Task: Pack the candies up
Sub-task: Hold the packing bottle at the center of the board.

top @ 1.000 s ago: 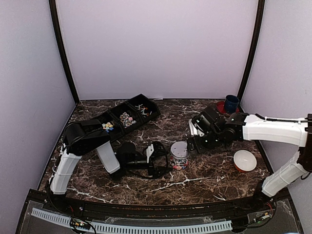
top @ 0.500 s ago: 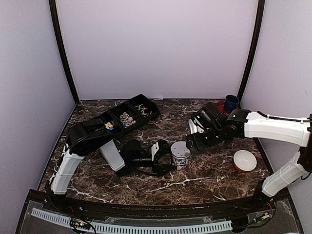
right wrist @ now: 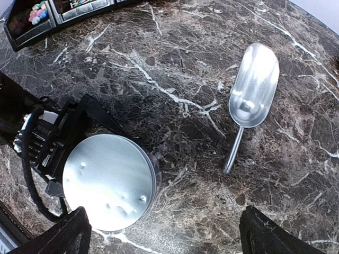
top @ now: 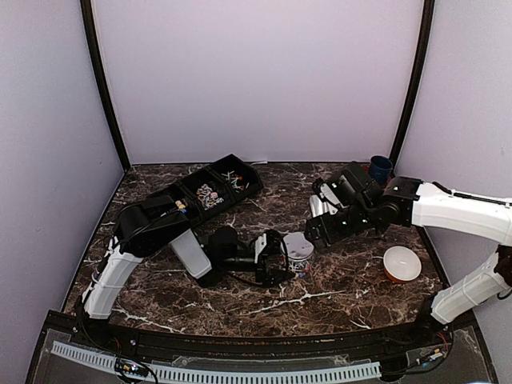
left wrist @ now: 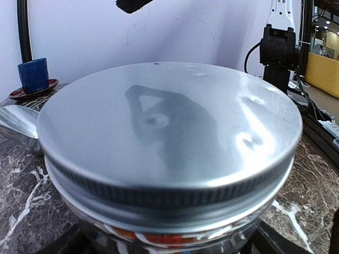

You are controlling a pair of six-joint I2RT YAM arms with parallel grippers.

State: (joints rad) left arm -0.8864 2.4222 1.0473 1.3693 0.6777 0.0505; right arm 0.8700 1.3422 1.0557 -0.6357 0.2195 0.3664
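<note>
Both near jar (top: 298, 250): L gripper (top: 282, 260) straddling it, contact unclear; R gripper (right wrist: 169, 234) wide open, empty, just above; candies (top: 210, 195) far-left in tray (top: 250, 170).

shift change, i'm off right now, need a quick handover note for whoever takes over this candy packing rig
Left gripper: jaws on either side of the jar; I cannot tell whether they pinch it.
Right gripper: open, empty, hovering above the jar.
Candies: some in the jar under its metal lid, more in the black tray at the back left.
Scoop: empty, lying on the table beside the jar.
Done: jar holds candies, lid on.
Left: probably check the lid is tight; tightness not visible.
</note>
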